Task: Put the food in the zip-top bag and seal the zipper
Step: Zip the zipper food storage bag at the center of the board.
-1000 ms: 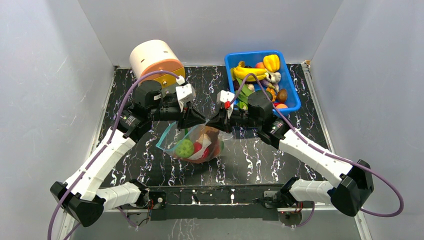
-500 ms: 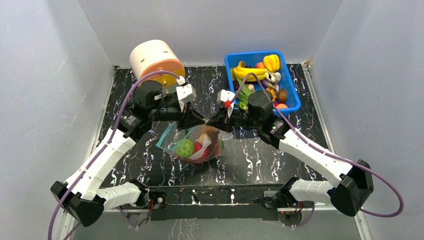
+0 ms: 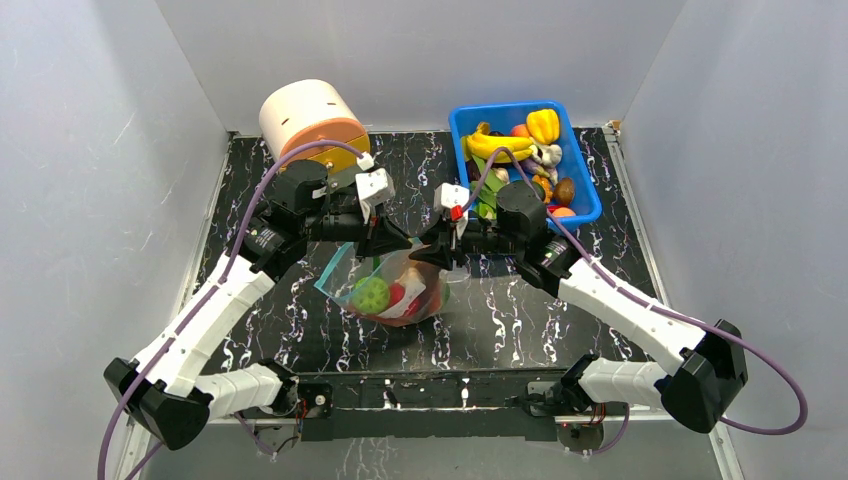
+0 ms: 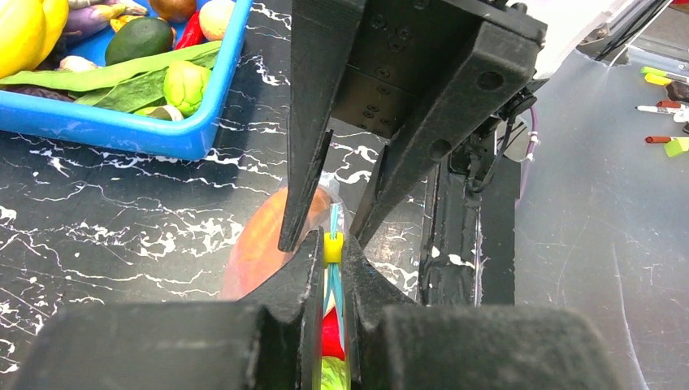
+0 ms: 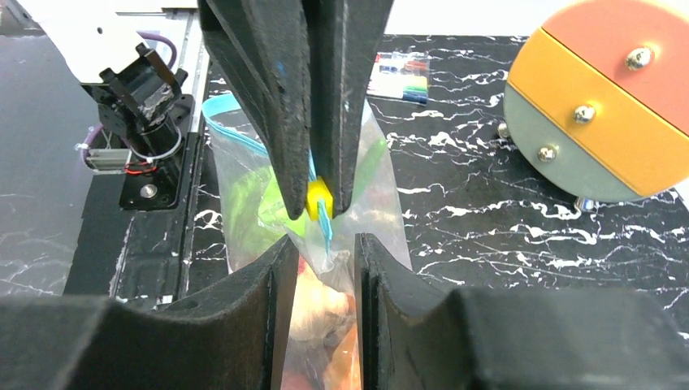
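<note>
The fingers [image 4: 294, 296] of the left gripper [image 5: 318, 205] are pressed together on the yellow slider [image 4: 332, 248] of the zipper [image 5: 325, 230], pinching the teal strip at the mouth of the zip-top bag [image 3: 395, 292]. The right gripper [image 4: 323, 233] meets it tip to tip from the other side. Its fingers [image 5: 276, 284] are spread a little, one on each side of the bag's top edge, with a gap showing between them. Whether their pads touch the plastic cannot be told.

The bag sits near the middle of the black marbled table [image 3: 520, 320], slightly toward the near edge, its mouth held up between the two grippers. Through the clear plastic show a green bumpy ball [image 3: 370, 295], a red piece [image 3: 397, 293] and something orange. A stretch of the teal strip curves away from the slider toward the left arm's base.

More of the food lies in the blue bin [image 3: 588, 185] at the far right corner, among it a banana [image 3: 497, 145] and a yellow pepper [image 3: 543, 125]. A white and orange drum [image 3: 310, 120] stands at the far left corner.
</note>
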Motion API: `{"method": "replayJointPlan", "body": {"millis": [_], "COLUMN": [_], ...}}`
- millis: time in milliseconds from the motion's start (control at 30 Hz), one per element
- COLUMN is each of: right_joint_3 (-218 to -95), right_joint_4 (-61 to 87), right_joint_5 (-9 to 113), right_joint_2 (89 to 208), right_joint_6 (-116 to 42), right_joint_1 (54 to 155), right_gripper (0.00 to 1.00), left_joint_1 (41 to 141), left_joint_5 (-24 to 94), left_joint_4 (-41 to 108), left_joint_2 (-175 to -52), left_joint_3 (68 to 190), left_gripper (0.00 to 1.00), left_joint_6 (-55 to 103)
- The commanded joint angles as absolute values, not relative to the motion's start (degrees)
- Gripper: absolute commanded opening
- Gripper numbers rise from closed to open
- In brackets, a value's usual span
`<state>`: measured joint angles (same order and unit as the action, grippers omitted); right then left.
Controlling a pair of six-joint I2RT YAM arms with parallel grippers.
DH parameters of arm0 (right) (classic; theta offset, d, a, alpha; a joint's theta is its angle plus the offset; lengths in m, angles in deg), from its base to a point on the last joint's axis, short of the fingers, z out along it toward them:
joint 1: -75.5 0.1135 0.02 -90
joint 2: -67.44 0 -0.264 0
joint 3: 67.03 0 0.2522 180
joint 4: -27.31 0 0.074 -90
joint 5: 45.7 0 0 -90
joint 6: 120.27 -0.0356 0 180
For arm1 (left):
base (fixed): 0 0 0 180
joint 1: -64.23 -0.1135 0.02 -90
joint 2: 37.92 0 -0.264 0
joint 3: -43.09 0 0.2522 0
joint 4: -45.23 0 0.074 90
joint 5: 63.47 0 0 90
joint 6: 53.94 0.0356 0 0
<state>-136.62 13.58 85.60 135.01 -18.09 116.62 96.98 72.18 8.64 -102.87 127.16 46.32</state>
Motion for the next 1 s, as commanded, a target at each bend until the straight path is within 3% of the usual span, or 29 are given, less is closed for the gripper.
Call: {"method": "replayJointPlan", "body": {"millis": [0,100,200,600,967], "right_joint_3": [-140.7,-140.9,-141.3,-140.5,-137.7], "right_joint_4": [15.6,16.4,16.9,15.4,15.9], "right_joint_5": [89.9,90.4,90.5,85.6,82.1], "right_joint_2": [134.6,135.0,135.0,131.6,127.0], "right_joint_6": [-16.9,-17.0,-16.7,-16.0,-16.3], "right_joint_1": [116.6,116.6,116.5,116.4,116.2], "right_gripper": [0.29,0.22,0.00,0.00,0.00], "left_joint_1": [96.9,96.9,96.8,96.9,96.9], "left_joint_5": [74.9,75.0,74.8,68.2,65.6], "left_joint_4": [8.5,7.9,6.8,-3.1,-0.6], "left_joint_2": [-102.8,-102.9,-103.0,-102.8,-100.2], "left_joint_3": [129.0,129.1,129.3,132.5,130.0], "left_gripper": [0.00,0.00,0.00,0.00,0.00], "left_joint_6": [46.8,47.1,47.8,53.3,49.0]}}
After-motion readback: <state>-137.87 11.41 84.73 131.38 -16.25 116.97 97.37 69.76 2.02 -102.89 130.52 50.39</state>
